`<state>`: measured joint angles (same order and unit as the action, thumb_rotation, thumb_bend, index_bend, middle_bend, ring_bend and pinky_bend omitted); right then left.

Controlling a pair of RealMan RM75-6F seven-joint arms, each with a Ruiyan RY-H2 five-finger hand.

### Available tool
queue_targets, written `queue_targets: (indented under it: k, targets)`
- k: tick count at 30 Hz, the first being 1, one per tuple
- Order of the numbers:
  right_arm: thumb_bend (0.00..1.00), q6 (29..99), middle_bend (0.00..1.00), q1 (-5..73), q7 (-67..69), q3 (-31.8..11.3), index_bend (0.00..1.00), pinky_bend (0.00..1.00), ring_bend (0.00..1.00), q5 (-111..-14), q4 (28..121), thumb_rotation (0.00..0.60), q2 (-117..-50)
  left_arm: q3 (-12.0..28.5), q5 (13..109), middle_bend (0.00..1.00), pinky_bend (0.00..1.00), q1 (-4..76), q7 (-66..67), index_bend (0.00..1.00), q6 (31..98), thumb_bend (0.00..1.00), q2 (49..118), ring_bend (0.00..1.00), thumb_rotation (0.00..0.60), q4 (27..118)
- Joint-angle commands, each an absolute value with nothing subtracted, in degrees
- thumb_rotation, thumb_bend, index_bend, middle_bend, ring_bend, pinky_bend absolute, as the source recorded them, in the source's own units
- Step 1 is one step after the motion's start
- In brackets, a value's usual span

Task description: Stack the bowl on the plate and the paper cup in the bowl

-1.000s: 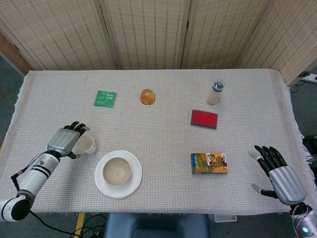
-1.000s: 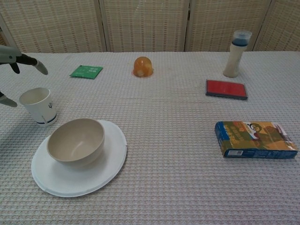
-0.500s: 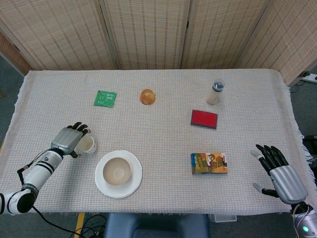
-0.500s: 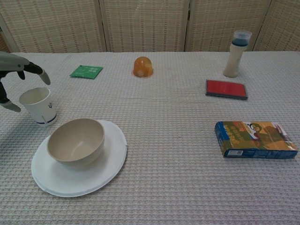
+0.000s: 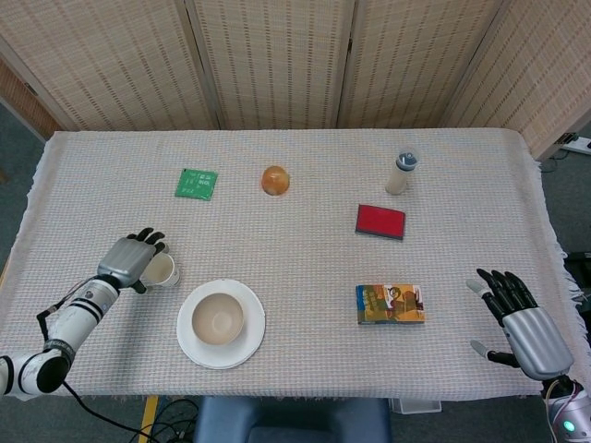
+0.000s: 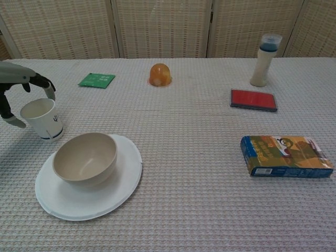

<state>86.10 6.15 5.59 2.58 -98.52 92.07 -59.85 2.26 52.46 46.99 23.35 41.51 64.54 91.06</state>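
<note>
One risk I see: my left hand (image 6: 16, 94), fingers (image 6: 48, 90) apart around the cup (image 6: 43, 119), could tip it beside the bowl (image 6: 85, 157).

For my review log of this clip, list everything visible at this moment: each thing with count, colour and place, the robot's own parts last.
plate: 1, white, near left of the table, under the bowl
bowl: 1, beige, on the plate
paper cup: 1, white, upright, left of the bowl
packet: 1, green, far left
round orange thing: 1, far centre
bottle: 1, pale with a blue cap, far right
flat case: 1, red, before the bottle
printed box: 1, multicoloured, near right
tablecloth: 1, pale woven
folding screen: 1, tan, behind
left hand: fingers around the cup's rim
right hand: fingers apart, holds nothing, right edge
</note>
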Motion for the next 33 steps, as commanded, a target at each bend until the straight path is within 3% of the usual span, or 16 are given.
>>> queue_targets:
  k: [1, 19, 33]
  targets:
    - [0.16, 86.0, 0.03, 6.2, 5.5, 2.6, 0.09, 0.0, 0.0, -98.5, 92.1, 0.6, -59.9, 2.3, 53.3, 0.13, 0.23, 47.1, 22.5, 0.3, 41.2, 0.2, 65.0, 0.0, 0.6, 90.3]
    - [0.16, 85.9, 0.03, 6.2, 5.5, 2.3, 0.09, 0.0, 0.0, -98.0, 92.2, 0.6, -59.9, 2.5, 57.1, 0.13, 0.23, 47.1, 17.7, 0.42, 40.5, 0.2, 65.3, 0.0, 0.6, 90.5]
    - [0.16, 87.3, 0.03, 5.9, 7.6, 2.7, 0.1, 0.0, 0.0, -99.4, 91.8, 0.6, -59.3, 3.2, 54.6, 0.13, 0.23, 44.7, 18.6, 0.42, 47.2, 0.2, 51.2, 0.0, 0.6, 110.8]
